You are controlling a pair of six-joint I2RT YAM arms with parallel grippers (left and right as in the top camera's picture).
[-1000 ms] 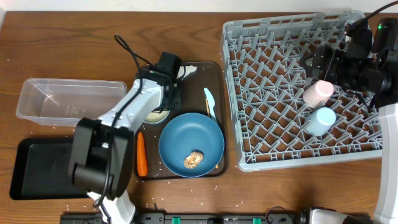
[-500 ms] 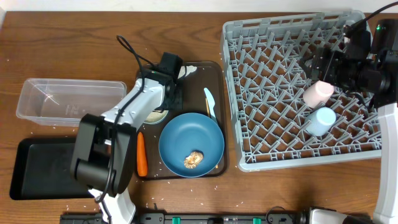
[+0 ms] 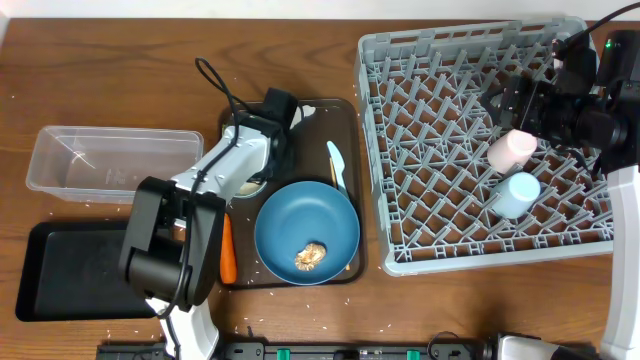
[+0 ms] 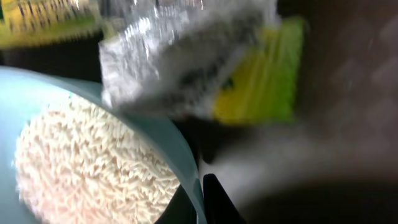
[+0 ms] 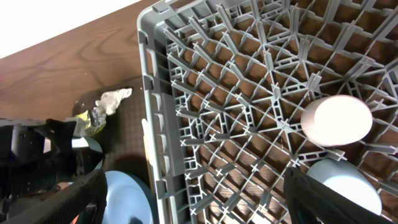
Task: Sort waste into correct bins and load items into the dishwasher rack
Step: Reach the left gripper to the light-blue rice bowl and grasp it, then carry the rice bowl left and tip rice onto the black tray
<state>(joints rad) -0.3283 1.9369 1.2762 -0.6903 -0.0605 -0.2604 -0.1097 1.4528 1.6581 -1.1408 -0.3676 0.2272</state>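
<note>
Overhead: your left claw [image 3: 278,108] sits clenched at the tray's [image 3: 343,115] 11 o'clock corner. Left wrist: the wrapper [image 4: 186,56] fills 12 o'clock and the rice [image 4: 87,162] in the bowl [image 4: 181,149] lies at 8 o'clock. You cannot tell whether the wrapper is pinched. Right wrist: your right claw [image 5: 196,190] hangs released over the rack [image 5: 205,74], with the pink cup [image 5: 336,119] at 3 o'clock.

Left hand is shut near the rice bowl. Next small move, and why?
Probably a short straight lift of the left hand. It is shut beside the wrapper and the rim of the rice bowl; the blurred wrist view doesn't show which it holds. A small rise would tell without tipping anything.
</note>
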